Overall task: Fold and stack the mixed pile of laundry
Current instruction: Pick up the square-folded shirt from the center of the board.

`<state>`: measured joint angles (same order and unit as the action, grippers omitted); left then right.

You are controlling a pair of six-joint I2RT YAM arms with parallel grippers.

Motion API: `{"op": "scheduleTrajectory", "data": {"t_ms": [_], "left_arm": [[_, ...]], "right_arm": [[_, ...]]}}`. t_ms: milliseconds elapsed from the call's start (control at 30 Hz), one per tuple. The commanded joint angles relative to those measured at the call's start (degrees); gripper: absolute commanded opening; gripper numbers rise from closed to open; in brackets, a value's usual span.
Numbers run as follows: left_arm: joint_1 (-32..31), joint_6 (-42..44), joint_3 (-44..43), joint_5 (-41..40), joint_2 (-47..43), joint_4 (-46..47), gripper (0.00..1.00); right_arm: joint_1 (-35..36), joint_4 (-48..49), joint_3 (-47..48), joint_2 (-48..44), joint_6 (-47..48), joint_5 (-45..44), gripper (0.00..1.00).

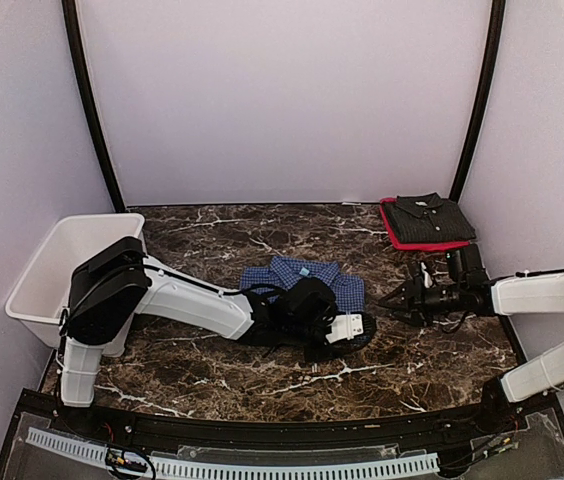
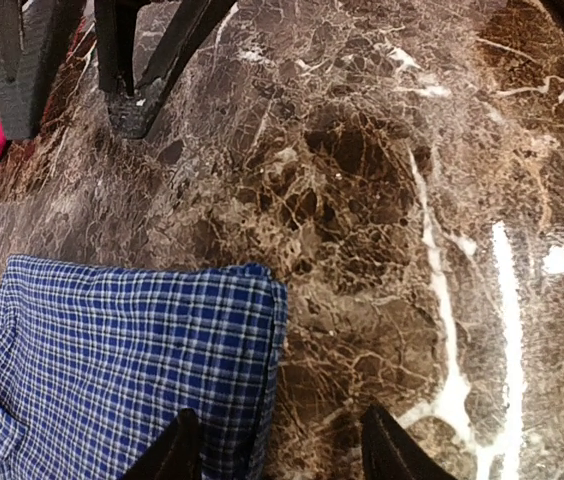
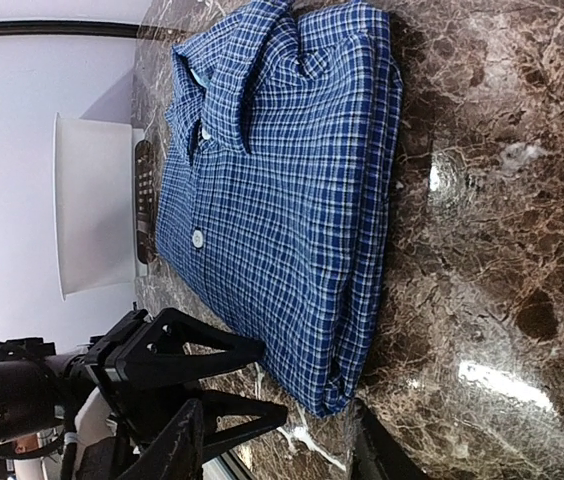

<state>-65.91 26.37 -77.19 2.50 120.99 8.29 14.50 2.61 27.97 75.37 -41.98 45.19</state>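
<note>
- Lying folded in the middle of the table [image 1: 212, 370], the blue checked shirt [image 1: 297, 275] faces up (collar and buttons showing).
- Left gripper [image 1: 362, 325] sits at the shirt's near right corner, moderately wide, holding nothing.
- Right gripper [image 1: 387, 300] sits just right of the shirt, also spread and empty.
- Red shirt [image 1: 432, 245] lies far right under a dark shirt [image 1: 430, 217].

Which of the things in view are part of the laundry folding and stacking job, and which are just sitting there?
Part of the job:
blue checked shirt, folded, mid-table
red shirt, far right
dark shirt, folded, lying on the red one

Just there:
white basket, at the left
marble table
</note>
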Motion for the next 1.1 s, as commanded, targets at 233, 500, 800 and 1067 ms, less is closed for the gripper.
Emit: {"op": "scheduleTrajectory", "data": {"t_ms": [233,500,800,1067], "left_arm": [[0.4,3.2,-5.4,-1.2,6.1,-1.5,0.18],[2.3,-6.1,-4.2,4.7,1.4,6.0,0.00],[3.1,-10.3,-2.4,5.5,-0.6,10.5,0.00],[3.2,-10.0,-0.2,6.1,-2.9,12.1,0.00]], "right_arm": [[-0.1,7.4,-4.6,-1.5,-5.2,1.4,0.46],[3.2,15.6,-5.6,3.7,-10.7,1.3,0.62],[5.2,21.0,-3.1,11.2,-14.5,0.8,0.70],[6.9,27.5,-0.6,18.0,-18.4,0.9,0.70]]}}
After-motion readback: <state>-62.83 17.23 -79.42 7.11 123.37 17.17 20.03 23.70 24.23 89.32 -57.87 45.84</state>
